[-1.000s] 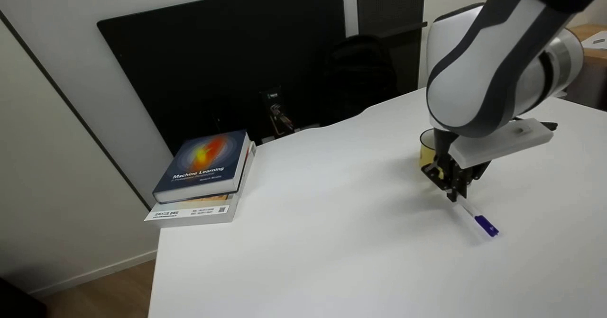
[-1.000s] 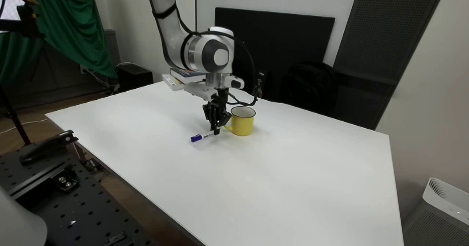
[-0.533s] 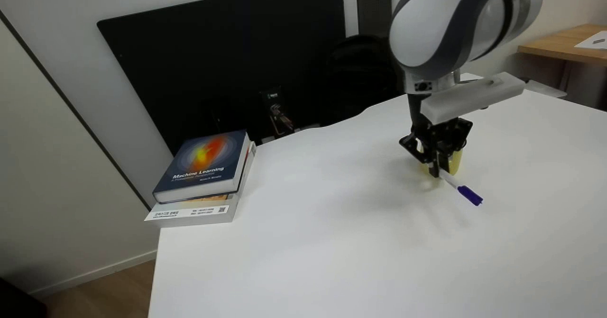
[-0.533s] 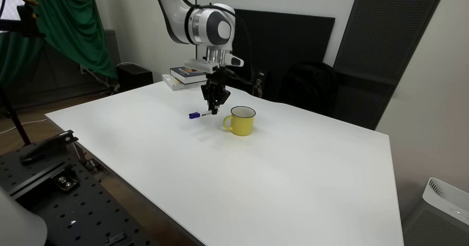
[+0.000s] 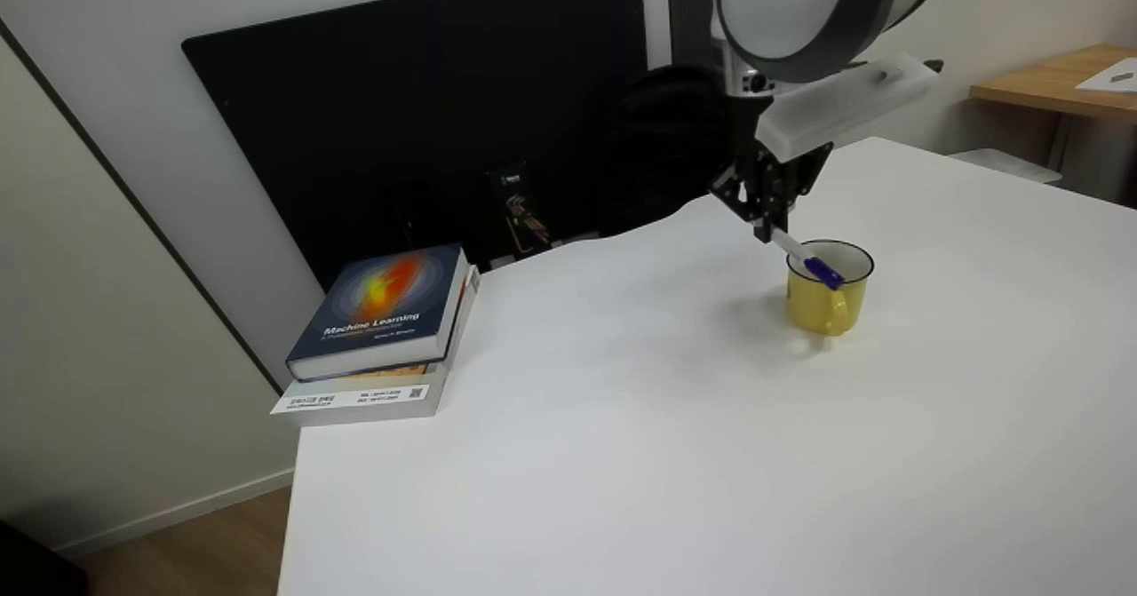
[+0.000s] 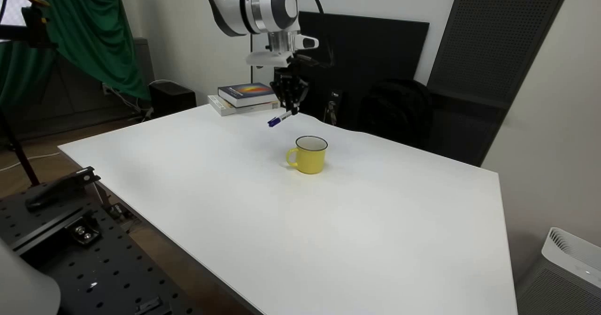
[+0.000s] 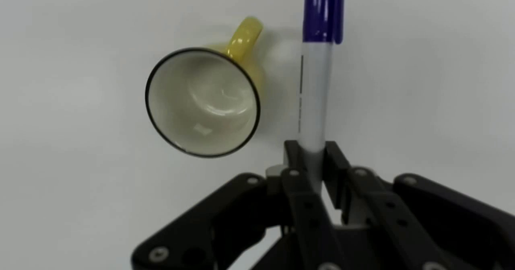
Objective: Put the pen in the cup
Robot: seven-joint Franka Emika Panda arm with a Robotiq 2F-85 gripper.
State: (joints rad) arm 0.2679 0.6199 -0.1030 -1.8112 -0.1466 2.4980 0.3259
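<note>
The fingers [image 7: 337,163] are black, angular and jointed with bolted links, and are closed on the pen [image 7: 316,97], gripping the white barrel towards its uncapped end. The pen is held in the air above the desk [image 6: 375,240], apart from the cup [image 6: 310,161]; whether it lies level or sloped cannot be told. Its barrel is slim and smooth, with fine dark print along one side; the cap is blue-violet and shiny, with a straight clip.

The cup stands upright on the desk, to the left of the barrel in the wrist view. Its outer wall is yellow and glossy, the inside off-white, the round rim edged with a thin dark line, the handle curved. The desk surface is flat, smooth and white.

In both exterior views two books [image 6: 249,100] lie stacked towards the left, the upper dark blue, the lower pale. Beyond the desk is a flat black panel [image 6: 371,47]. In an exterior view a green curtain [image 6: 94,38] hangs in folds at far left
</note>
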